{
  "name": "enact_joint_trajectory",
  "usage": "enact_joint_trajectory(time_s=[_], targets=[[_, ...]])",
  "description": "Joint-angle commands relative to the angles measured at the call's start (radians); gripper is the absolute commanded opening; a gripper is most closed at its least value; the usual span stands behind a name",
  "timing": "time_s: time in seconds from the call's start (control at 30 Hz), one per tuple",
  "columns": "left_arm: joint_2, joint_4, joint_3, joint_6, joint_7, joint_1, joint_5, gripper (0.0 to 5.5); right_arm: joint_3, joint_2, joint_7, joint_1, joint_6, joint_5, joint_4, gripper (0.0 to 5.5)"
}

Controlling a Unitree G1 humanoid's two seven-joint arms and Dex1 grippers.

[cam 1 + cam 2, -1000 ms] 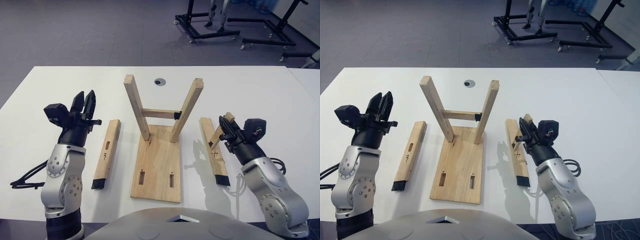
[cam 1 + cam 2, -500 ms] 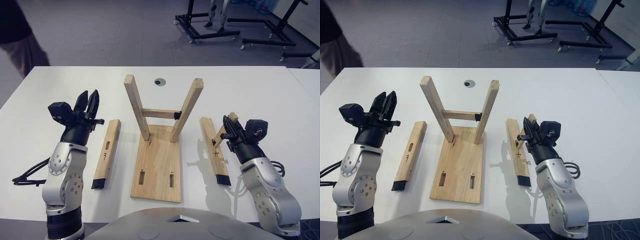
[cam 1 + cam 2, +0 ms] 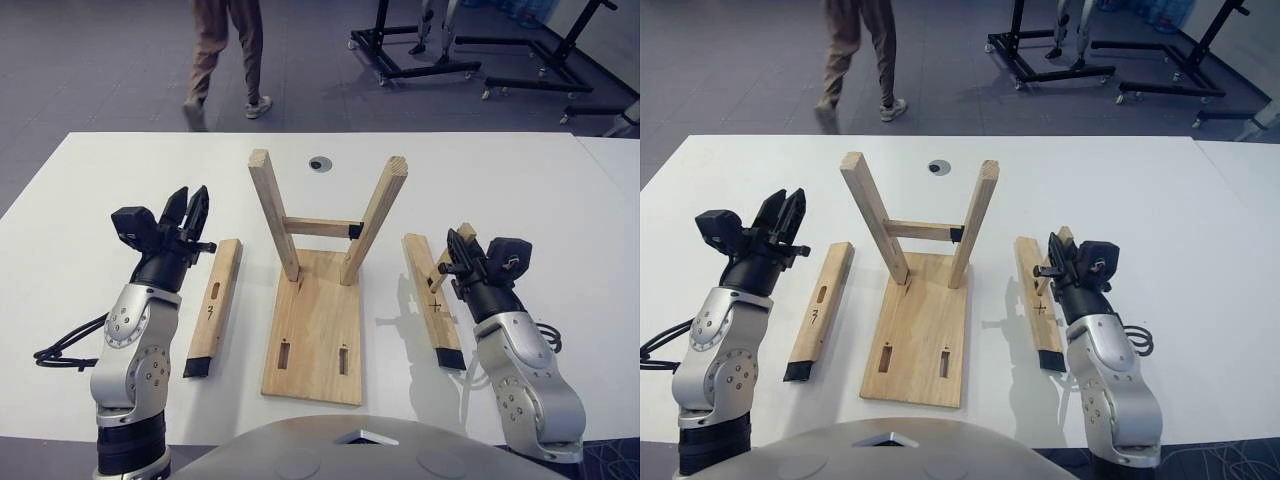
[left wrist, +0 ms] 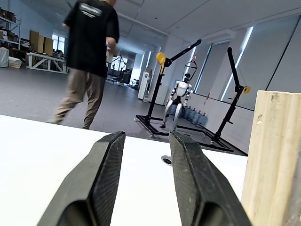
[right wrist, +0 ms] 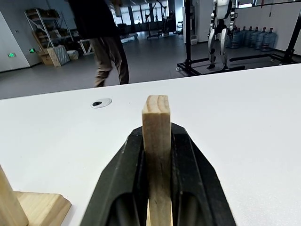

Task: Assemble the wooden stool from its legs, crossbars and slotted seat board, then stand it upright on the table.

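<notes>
Roughly half built, I'd say. The board (image 3: 318, 310) lies flat in the middle of the table (image 3: 560, 180). The far legs (image 3: 273, 212) stand plugged into its far end, leaning apart and tied together by the fitted crossbar (image 3: 318, 228). The near slots (image 3: 284, 354) in the board are open, with nothing in them.

The left leg (image 3: 213, 305) lies flat just beside the board's left edge, roughly parallel to it, and nothing is touching it. The right leg (image 3: 432, 300) lies the same way just off the board's right edge.

The right gripper (image 3: 452, 262) hangs over the right leg, to the right of the board. Its fingers are clamped on the second crossbar (image 5: 157, 136), whose end pokes out past the fingertips. From the wrist you can see the wood squeezed between the two black fingers. The left gripper (image 3: 192, 200) is raised off the table to the left of the board, out beyond the left leg, with its fingers spread and nothing between them.

What remains, as I judge it, is the bigger half. The two loose legs have to be joined by the second crossbar and that pair seated in the near slots. Then the whole stool has to be turned over onto its feet. My guess is the spread gripper goes for the left leg next, so the crossbar has something to enter
</notes>
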Motion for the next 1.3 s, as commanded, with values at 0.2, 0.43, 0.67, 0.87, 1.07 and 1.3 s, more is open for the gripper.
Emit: enact_joint_trajectory(time_s=[0.2, 0.43, 0.67, 0.87, 1.07, 1.3], targets=[[0.017, 0.042, -0.008, 0.013, -0.026, -0.021, 0.019, 1.69, 0.016, 0.034, 0.112, 0.027, -0.17, -0.028, 0.195, 0.39], [-0.004, 0.063, -0.007, -0.012, -0.026, -0.021, 0.032, 1.69, 0.012, -0.029, 0.121, -0.073, -0.167, -0.113, 0.247, 0.39], [-0.029, 0.085, -0.015, -0.041, -0.028, -0.025, 0.051, 1.69, -0.021, -0.045, 0.133, -0.189, -0.159, -0.102, 0.33, 0.39], [-0.036, 0.091, -0.024, -0.052, -0.036, -0.016, 0.049, 1.69, -0.033, -0.045, 0.147, -0.229, -0.159, -0.097, 0.351, 0.39], [-0.041, 0.093, -0.023, -0.058, -0.039, -0.012, 0.049, 1.69, -0.042, -0.059, 0.164, -0.223, -0.169, -0.108, 0.337, 0.91], [-0.041, 0.091, -0.015, -0.068, -0.04, -0.008, 0.048, 1.69, -0.077, -0.079, 0.158, -0.251, -0.163, -0.114, 0.275, 2.12]])
